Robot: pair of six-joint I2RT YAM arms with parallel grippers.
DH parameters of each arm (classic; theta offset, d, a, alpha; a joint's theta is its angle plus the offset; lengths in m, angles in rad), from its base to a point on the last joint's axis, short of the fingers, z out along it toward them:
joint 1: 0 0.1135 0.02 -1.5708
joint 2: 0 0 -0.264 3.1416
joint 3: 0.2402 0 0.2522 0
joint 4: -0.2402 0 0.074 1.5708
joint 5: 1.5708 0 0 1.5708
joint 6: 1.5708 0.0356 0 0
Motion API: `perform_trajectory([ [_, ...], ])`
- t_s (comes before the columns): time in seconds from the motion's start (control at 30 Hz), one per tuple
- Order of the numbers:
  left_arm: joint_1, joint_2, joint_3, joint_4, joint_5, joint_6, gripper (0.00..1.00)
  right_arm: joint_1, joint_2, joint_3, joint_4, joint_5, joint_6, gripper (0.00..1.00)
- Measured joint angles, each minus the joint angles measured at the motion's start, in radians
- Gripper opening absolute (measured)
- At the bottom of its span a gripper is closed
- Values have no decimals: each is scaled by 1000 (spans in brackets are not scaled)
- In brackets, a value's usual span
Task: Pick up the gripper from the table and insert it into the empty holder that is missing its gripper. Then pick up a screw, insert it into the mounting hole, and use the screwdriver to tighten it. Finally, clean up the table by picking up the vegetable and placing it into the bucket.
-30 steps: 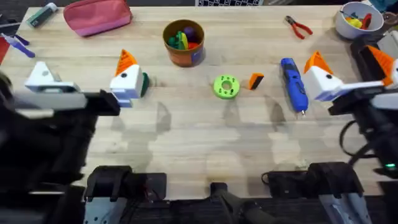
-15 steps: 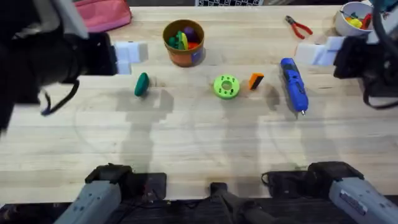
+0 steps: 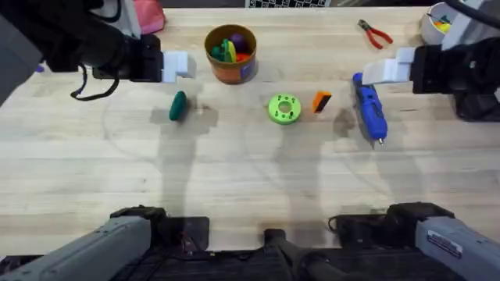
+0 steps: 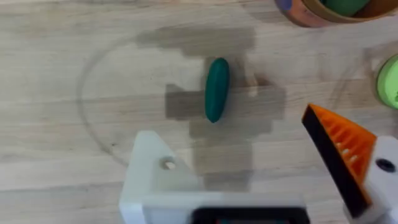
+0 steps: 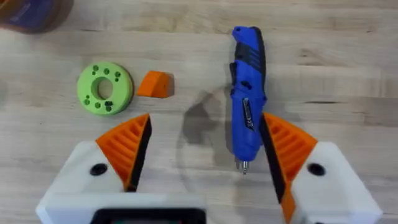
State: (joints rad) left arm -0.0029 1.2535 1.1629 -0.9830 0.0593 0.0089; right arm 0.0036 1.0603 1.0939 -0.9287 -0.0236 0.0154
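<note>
While both arms hover high with nothing grasped, the small orange wedge block [image 3: 321, 101] lies on the light plank table [image 3: 234, 179] beside a green holed disc [image 3: 283, 108]; the left gripper [image 4: 261, 168], spread open, lacks one pad, and is poised over the green capsule; the right gripper [image 5: 205, 155] gapes above the blue pen-shaped screwdriver [image 5: 247, 93].

No text, label, brand, number or sign can be read on any object, either arm, or the table [image 3: 250, 179] in these views.
</note>
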Motion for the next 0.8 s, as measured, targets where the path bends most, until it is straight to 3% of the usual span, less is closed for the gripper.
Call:
perform_trajectory([
  [0.17, 37, 37, 4, 3, 13, 92, 985, 0, 0, 1, 0, 0, 0, 994],
  [0.3, 115, 120, 9, -17, 86, 173, 985, 0, 0, 1, 0, 0, 0, 994],
  [0.4, 144, 202, 9, -12, 133, 237, 985, 0, 0, 2, 0, 0, 0, 993],
  [0.57, 126, 328, 9, 18, 152, 299, 986, 0, 0, 2, -18, 0, 0, 993],
  [0.8, 85, 465, 9, 60, 117, 320, 985, 0, 0, 2, -37, 0, 0, 994],
])
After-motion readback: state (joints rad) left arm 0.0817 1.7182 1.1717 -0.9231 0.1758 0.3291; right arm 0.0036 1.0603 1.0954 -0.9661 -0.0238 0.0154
